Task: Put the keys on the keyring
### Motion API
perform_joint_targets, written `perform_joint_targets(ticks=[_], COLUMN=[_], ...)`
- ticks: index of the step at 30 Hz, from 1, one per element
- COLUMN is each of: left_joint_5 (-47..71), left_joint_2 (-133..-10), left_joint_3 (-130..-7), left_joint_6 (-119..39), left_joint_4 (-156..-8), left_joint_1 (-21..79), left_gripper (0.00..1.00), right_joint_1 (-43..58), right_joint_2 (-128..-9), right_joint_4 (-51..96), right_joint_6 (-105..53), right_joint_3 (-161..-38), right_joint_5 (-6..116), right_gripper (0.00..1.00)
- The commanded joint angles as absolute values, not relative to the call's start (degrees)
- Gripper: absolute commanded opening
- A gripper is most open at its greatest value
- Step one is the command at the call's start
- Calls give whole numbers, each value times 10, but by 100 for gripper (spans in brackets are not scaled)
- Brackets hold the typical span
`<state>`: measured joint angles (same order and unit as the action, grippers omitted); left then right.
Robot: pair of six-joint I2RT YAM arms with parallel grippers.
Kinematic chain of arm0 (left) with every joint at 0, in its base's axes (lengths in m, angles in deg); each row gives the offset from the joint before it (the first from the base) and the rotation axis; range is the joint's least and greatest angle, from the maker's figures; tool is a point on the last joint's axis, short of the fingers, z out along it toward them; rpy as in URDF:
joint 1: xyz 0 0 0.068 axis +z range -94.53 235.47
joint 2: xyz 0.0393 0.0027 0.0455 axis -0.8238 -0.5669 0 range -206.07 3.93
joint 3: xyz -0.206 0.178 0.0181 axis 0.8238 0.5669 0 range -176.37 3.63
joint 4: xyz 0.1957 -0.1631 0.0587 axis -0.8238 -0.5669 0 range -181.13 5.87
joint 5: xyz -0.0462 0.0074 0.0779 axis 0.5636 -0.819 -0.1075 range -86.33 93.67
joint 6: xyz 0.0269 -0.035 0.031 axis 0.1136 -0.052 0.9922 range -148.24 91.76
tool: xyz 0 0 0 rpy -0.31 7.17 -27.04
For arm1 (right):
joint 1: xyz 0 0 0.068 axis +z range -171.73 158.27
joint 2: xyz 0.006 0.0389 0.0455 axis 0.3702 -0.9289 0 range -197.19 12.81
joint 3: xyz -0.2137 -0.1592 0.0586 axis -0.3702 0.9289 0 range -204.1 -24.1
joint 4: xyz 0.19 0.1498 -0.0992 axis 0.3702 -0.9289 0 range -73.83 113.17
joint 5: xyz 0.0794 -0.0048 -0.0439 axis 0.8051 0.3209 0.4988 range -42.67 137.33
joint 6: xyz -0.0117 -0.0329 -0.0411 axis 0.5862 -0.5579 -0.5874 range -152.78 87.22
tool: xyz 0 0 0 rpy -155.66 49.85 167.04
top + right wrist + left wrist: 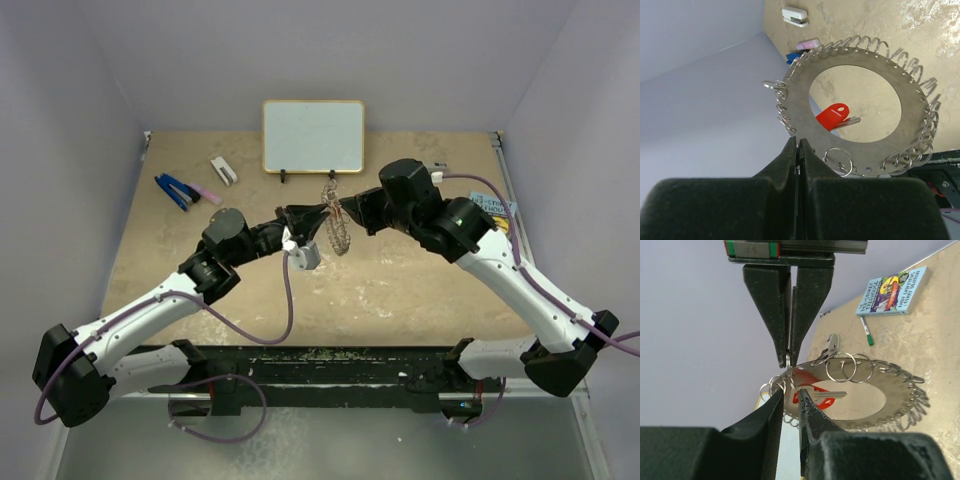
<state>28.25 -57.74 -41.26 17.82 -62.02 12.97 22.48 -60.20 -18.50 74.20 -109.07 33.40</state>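
The left claw's point(791, 399) own two black fingers fill the bottom of the left wrist view. They stand slightly apart, with a narrow gap and nothing visible inside it. Their tips sit at the rim of the keyring point(890, 397), a broad flat grey metal disc with a wide hole. A fringe of small wire loops point(841, 367) is threaded round its edge. Just beyond the right-hand fingertip is the key point(816, 399), with a red head and a short silver blade, lying against the near face of the ring. I cannot tell whether the finger touches it or whether it hangs from a loop.

Opposite, coming down from the top of that view, the right claw point(788, 357) has its fingers pressed together on the ring's rim. Its own wrist camera agrees: the fingers are clamped on the edge, the ring stands up beyond them, and the red key shows through the hole.

From above, the two arms meet over the middle of the desk point(420, 290). The keyring hangs in the air between the claws, seen nearly edge-on. At the far edge stands a whiteboard point(313, 135). To its left lie a white stapler point(224, 171) and — further left — a blue object point(176, 191). On the right side of the desk lies a book point(892, 290), with a green-tipped pen point(866, 332) just beside it.
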Motion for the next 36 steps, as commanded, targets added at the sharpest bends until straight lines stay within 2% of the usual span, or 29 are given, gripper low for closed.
perform_joint_targets(ticks=[1,10,16,22,36], left_joint_5=[315,293,297,354,349], left_joint_2=[-570,-550,-545,-530,-535], left_joint_3=[-443,-415,-376,-363,-361], left_joint_6=[161,83,92,105,113], left_joint_4=[-628,-547,-491,-535,-545], left_joint_1=[130,130,131,131,130], left_gripper=[22,26,27,27,27], right_joint_1=[225,225,223,223,222], right_joint_2=[-592,-535,-517,-523,-544], right_joint_4=[-154,-39,1,14,23], right_joint_6=[748,716,727,735,727], right_joint_3=[-1095,-1004,-963,-954,-966], right_joint_5=[324,340,377,406,407], right_gripper=[0,0,0,0,0])
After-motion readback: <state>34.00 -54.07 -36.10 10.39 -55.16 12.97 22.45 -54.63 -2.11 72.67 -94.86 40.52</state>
